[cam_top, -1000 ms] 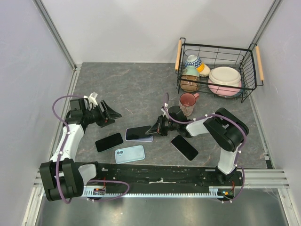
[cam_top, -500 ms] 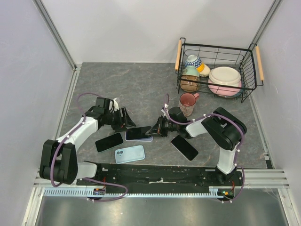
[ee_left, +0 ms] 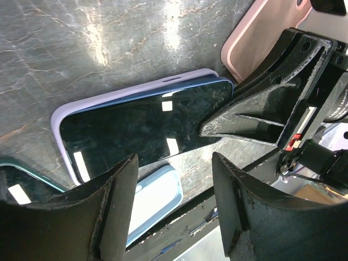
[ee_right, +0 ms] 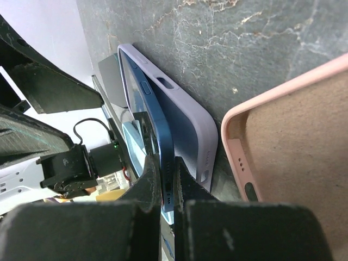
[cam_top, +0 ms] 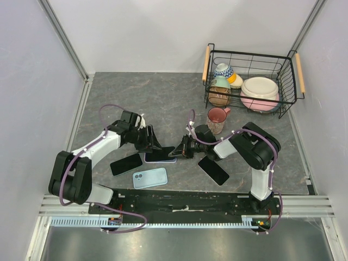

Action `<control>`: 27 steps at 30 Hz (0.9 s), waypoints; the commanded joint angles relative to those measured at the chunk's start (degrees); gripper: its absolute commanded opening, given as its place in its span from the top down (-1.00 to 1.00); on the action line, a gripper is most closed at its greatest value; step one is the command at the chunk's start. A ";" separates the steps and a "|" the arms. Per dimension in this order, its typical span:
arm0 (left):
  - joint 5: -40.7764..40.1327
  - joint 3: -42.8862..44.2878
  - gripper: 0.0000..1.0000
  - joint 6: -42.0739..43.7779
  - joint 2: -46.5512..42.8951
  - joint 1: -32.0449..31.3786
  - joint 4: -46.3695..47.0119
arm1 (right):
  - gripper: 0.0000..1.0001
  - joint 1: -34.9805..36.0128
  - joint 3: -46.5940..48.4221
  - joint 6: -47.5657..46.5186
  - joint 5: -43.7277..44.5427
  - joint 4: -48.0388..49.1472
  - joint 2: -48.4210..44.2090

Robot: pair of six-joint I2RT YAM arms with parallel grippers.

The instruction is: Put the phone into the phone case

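The right gripper is pinching the dark-blue glossy smartphone, which is sitting tilted in the lavender silicone phone case, mid grey marbled tabletop toward its near edge. The left gripper is hovering above, jaws apart.

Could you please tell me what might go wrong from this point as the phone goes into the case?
1. The right gripper pinches only one end of the blue phone, which sits tilted on the lavender case; it may slip or pivot out.
2. Nothing pins the case, so the open left gripper at the far end might push it askew.
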 commanded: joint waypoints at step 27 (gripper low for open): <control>-2.98 8.07 0.79 -0.76 11.57 -9.44 -0.98 | 0.82 4.68 8.53 -13.76 16.80 -31.06 7.72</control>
